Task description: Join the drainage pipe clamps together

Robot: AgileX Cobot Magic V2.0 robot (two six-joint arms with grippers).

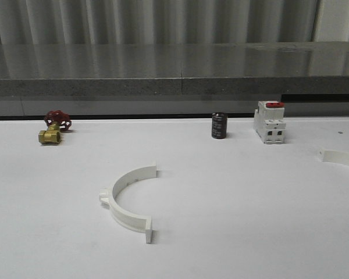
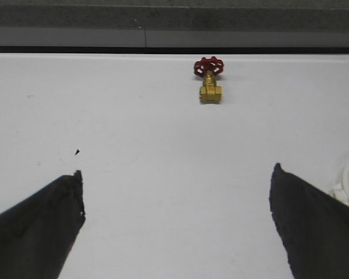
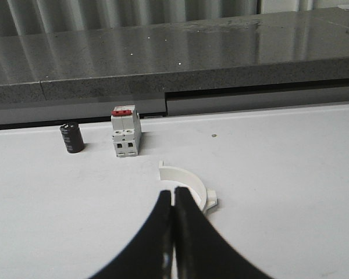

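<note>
Left half-ring [image 1: 126, 200] lies whole, right half-ring [image 1: 341, 157] cut off, left jaws spread, right jaws seemingly clenched empty.

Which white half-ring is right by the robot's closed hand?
The half-ring at the table's right edge, past the breaker. It lies just ahead of the right hand. The other half-ring lies in the middle, alone.

From my remote station I saw a white table [image 1: 232, 215] stretching forward to a long grey stone-like counter [image 1: 180, 64], speckled along its front edge. Its polished top mirrored the pale vertical folds of a curtain or corrugated wall [image 1: 163, 20] behind, which I could not tell apart, under soft, even light.
</note>
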